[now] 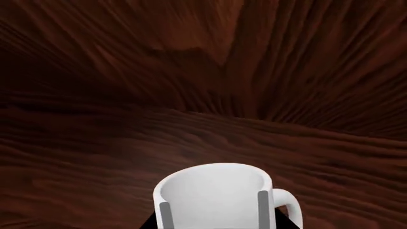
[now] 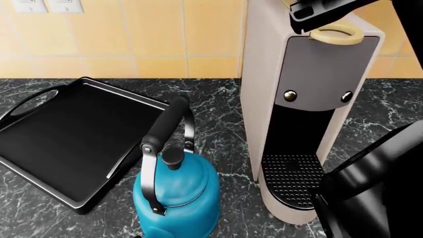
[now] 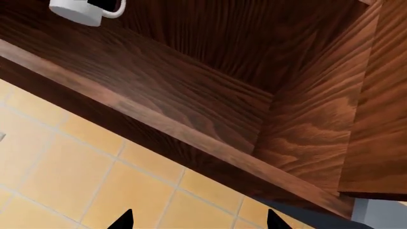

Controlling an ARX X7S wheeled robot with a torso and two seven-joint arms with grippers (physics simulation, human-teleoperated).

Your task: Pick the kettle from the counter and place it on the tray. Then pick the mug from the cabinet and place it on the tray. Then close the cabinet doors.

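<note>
Mug [image 1: 219,198] first: it is inside the dark wooden cabinet [image 3: 210,86], held upright clear of the shelf, and the left fingers [image 1: 262,207] stand one at each side of its white wall, closed around it, with the loop handle sticking out past one of them. The left arm itself is raised into the cabinet, its wrist camera looking over the mug toward the back panel. The right gripper [image 3: 198,220] points up at the yellow tiled wall just below the cabinet's bottom edge; only its two dark tips show, set wide apart and holding nothing. Down on the table [image 2: 225,124], the kettle [image 2: 175,191] stands just beside the tray [image 2: 73,134], not on it, with the coffee machine [image 2: 300,99] at its other side.
</note>
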